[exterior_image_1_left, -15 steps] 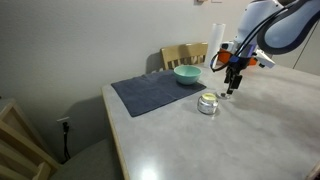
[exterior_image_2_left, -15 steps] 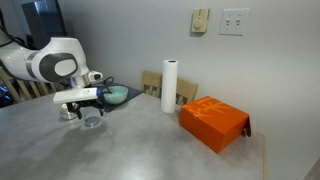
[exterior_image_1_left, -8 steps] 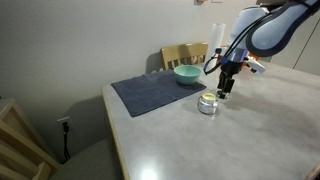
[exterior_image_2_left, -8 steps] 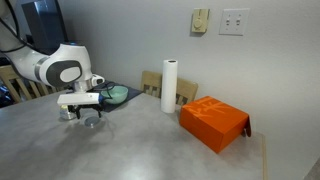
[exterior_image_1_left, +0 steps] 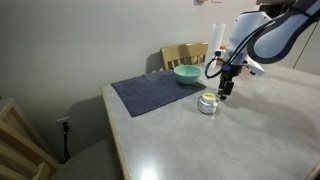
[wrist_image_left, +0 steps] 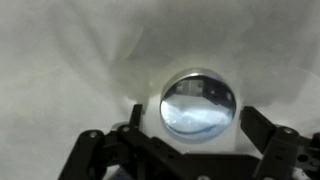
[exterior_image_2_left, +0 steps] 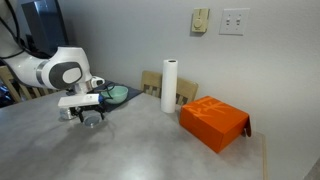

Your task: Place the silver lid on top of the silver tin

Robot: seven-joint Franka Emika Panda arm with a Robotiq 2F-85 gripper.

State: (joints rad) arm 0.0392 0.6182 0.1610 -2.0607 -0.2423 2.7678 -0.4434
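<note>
The grey table [exterior_image_1_left: 190, 145] fills most of the lower part of both exterior views, and the white arm [exterior_image_1_left: 272, 30] reaches in over it from 2 o'clock in the first and 10 o'clock in the second. A dark blue mat [exterior_image_1_left: 150, 92] lies on the table with a teal bowl [exterior_image_1_left: 187, 74] at its 2 o'clock corner. An orange box [exterior_image_2_left: 214, 122] sits well apart from these, with a paper towel roll [exterior_image_2_left: 170, 85] upright at its 10 o'clock. The gripper [exterior_image_1_left: 226, 93] hangs low, just beside the silver tin [exterior_image_1_left: 208, 103] at the tin's 2 o'clock. The tin stands off the mat, near its 4 o'clock corner. In the wrist view the fingers [wrist_image_left: 272, 140] are spread wide. The silver lid [wrist_image_left: 200, 102] lies flat on the table between them, toward 12 o'clock, gripped by neither.
</note>
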